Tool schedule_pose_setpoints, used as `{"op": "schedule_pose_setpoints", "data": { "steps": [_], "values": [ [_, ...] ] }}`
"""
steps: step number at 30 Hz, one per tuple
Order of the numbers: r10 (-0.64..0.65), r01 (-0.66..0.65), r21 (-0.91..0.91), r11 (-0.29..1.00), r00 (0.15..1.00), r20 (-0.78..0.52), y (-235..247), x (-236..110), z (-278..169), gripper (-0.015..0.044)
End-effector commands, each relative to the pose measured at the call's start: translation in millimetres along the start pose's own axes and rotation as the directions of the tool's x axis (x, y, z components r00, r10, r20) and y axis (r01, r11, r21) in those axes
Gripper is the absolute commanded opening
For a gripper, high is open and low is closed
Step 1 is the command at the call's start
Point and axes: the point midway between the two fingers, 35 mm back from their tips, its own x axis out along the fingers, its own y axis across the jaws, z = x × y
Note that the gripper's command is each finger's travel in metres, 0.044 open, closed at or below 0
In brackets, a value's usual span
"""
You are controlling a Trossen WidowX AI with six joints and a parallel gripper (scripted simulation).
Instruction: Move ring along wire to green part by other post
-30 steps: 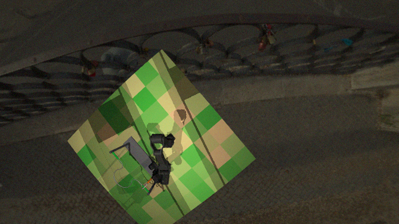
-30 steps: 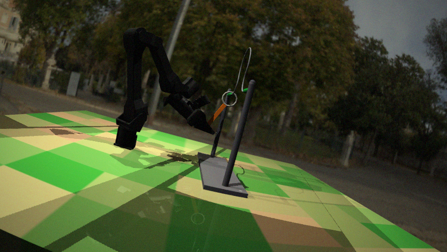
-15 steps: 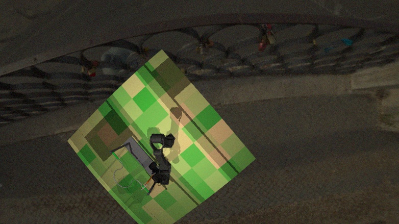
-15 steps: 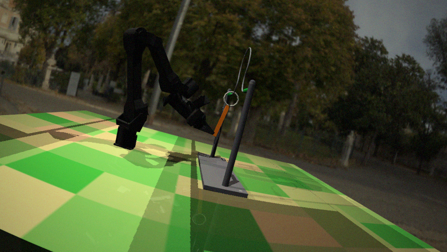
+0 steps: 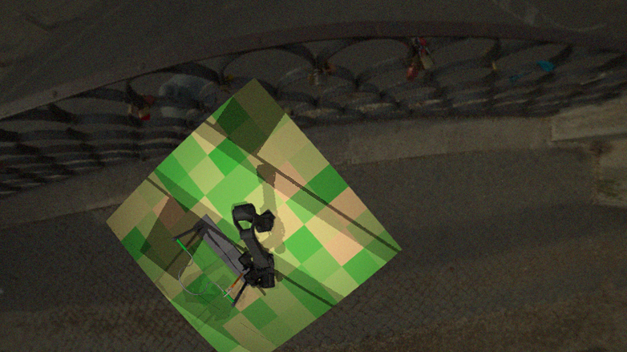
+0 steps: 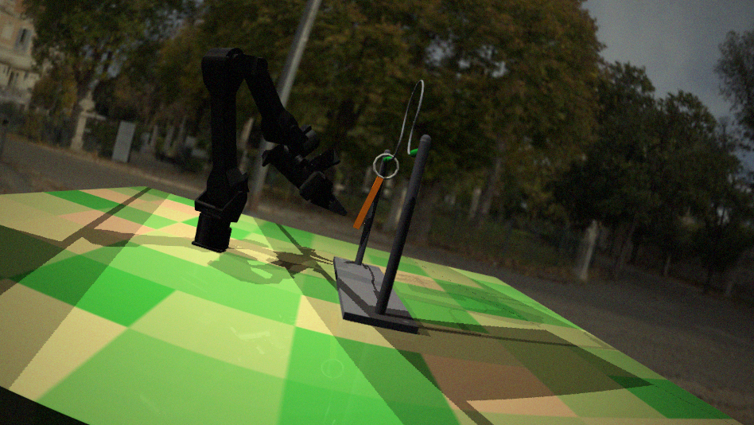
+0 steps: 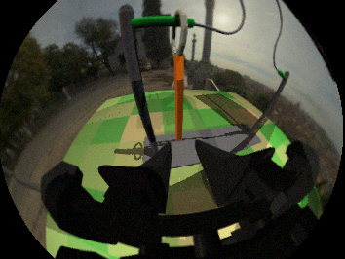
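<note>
The ring (image 6: pixel 385 165) (image 7: pixel 180 31) hangs on the green wire part (image 7: pixel 152 20) (image 6: pixel 388 157) next to the far post (image 6: pixel 367 231) (image 7: pixel 133 67). Its orange handle (image 6: pixel 367 203) (image 7: pixel 179 102) (image 5: pixel 234 283) hangs down freely. My gripper (image 6: pixel 329 199) (image 7: pixel 183 144) (image 5: pixel 254 276) is open, a short way back from the handle's lower end, and touches nothing. The thin grey wire (image 6: pixel 417 107) (image 7: pixel 243 5) loops up and over to the green part (image 6: pixel 413 152) (image 7: pixel 282 74) by the near post (image 6: pixel 403 227).
Both posts stand on a dark grey base plate (image 6: pixel 355 295) (image 5: pixel 220 242) on the green and tan checkered floor. The arm's base (image 6: pixel 213 231) stands to the left of the plate.
</note>
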Motion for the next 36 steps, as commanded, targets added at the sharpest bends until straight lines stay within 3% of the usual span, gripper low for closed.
{"op": "schedule_pose_setpoints", "data": {
  "steps": [1,23,33,36],
  "values": [
    [0.000,0.000,0.005,1.000,1.000,0.008,-1,-9,2,0.0160],
    [0.000,0.000,0.005,1.000,1.000,0.008,-1,-9,2,0.0160],
    [0.003,-0.003,0.002,1.000,1.000,0.005,-1,-59,2,0.0423],
    [0.003,-0.003,0.002,1.000,1.000,0.005,-1,-59,2,0.0440]
  ]
}}
